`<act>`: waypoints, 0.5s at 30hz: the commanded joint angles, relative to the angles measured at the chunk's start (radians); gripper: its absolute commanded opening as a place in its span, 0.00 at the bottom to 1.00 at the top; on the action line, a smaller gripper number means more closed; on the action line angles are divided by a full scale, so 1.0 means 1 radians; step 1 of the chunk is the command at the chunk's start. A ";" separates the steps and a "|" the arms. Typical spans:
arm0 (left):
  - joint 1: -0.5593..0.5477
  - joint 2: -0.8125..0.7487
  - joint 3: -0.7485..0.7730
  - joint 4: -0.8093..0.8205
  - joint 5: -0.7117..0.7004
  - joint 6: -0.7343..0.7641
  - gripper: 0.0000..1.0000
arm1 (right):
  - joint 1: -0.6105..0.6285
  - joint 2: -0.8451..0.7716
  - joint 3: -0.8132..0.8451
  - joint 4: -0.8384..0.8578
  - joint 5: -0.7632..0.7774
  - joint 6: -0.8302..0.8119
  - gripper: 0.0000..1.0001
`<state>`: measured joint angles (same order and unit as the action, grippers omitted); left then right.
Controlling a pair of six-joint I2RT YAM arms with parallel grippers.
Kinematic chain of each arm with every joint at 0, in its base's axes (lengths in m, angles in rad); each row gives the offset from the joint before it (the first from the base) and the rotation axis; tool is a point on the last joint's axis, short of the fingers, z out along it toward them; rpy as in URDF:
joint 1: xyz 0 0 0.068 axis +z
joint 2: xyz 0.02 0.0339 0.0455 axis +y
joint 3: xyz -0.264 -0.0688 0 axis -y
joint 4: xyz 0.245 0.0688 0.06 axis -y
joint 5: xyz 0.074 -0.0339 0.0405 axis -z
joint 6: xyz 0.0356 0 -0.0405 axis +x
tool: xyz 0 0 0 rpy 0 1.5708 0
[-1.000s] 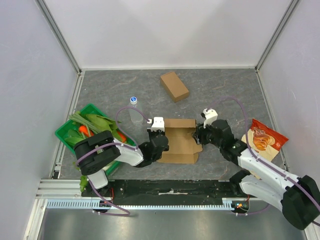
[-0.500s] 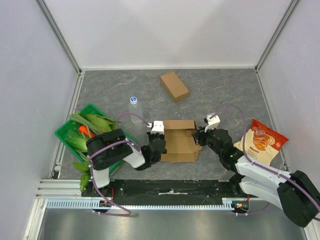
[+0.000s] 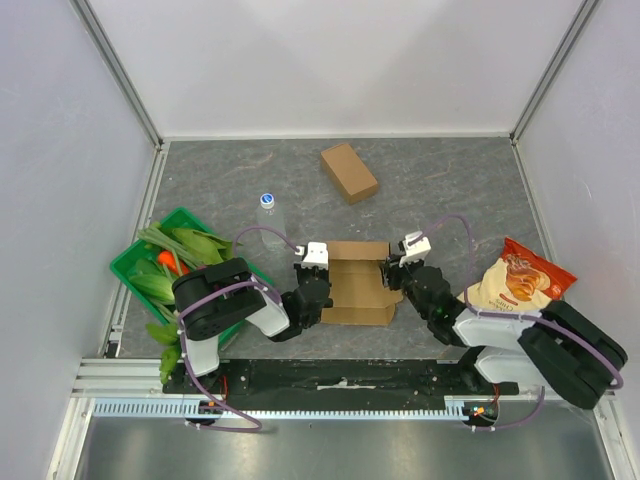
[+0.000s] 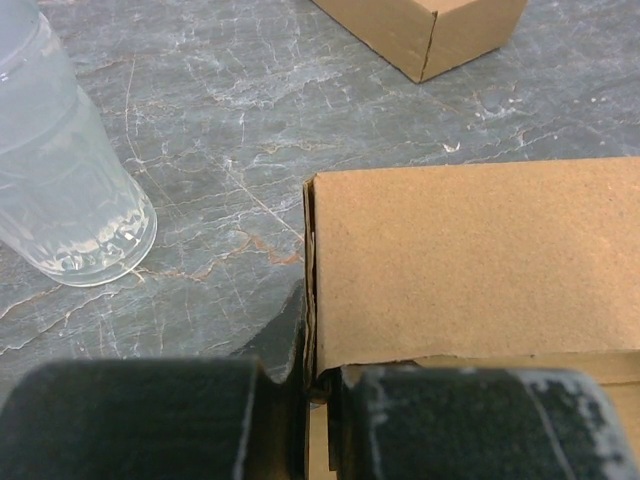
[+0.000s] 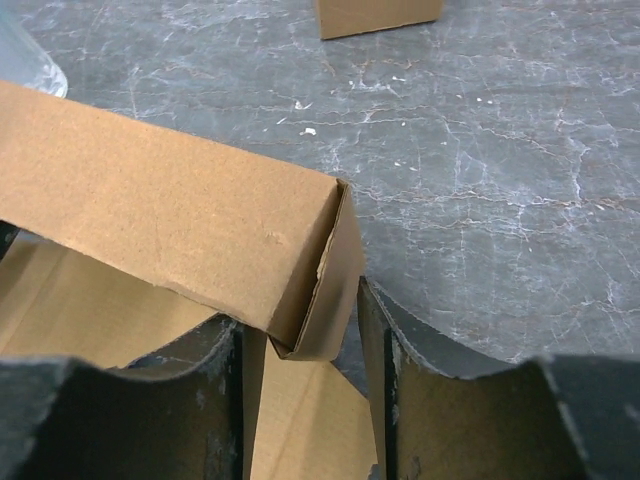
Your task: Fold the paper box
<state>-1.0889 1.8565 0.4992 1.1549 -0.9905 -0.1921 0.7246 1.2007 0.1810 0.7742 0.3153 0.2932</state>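
Observation:
The paper box (image 3: 358, 283) is a brown cardboard piece, partly folded, lying between my two arms. Its back wall (image 4: 470, 260) stands upright. My left gripper (image 3: 316, 278) is shut on the box's left side wall, which shows as a thin edge pinched between the jaws (image 4: 320, 400). My right gripper (image 3: 395, 276) is at the box's right end. In the right wrist view its jaws (image 5: 300, 400) straddle the folded corner flap (image 5: 325, 290), open, with a gap between the flap and the right finger (image 5: 470, 420).
A second brown box (image 3: 349, 172), closed, lies further back. A clear water bottle (image 3: 268, 215) stands left of the paper box. A green basket (image 3: 135, 262) of vegetables is at the left, and a bag of chips (image 3: 520, 280) at the right. White walls enclose the table.
My right gripper has dropped lower and drawn in on the box's right corner, its jaws a little narrower. The left gripper keeps its hold and has shifted slightly.

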 commanded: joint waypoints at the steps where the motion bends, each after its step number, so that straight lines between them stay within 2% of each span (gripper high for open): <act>1: -0.006 -0.011 0.016 -0.044 -0.005 -0.046 0.02 | 0.038 0.098 -0.020 0.270 0.192 -0.038 0.46; 7: -0.006 -0.019 0.033 -0.106 0.003 -0.084 0.02 | 0.079 0.240 0.000 0.359 0.278 -0.043 0.45; 10: -0.006 -0.014 0.038 -0.115 -0.010 -0.096 0.02 | 0.099 0.279 0.005 0.392 0.344 -0.039 0.41; 11: -0.006 -0.014 0.039 -0.126 -0.010 -0.116 0.02 | 0.105 0.301 0.011 0.390 0.391 -0.034 0.36; 15: -0.006 -0.019 0.053 -0.195 -0.007 -0.173 0.02 | 0.125 0.367 0.029 0.459 0.448 0.004 0.37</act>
<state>-1.0889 1.8561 0.5278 1.0180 -0.9852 -0.2699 0.8337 1.5097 0.1757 1.0958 0.6136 0.2707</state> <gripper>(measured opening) 0.077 0.360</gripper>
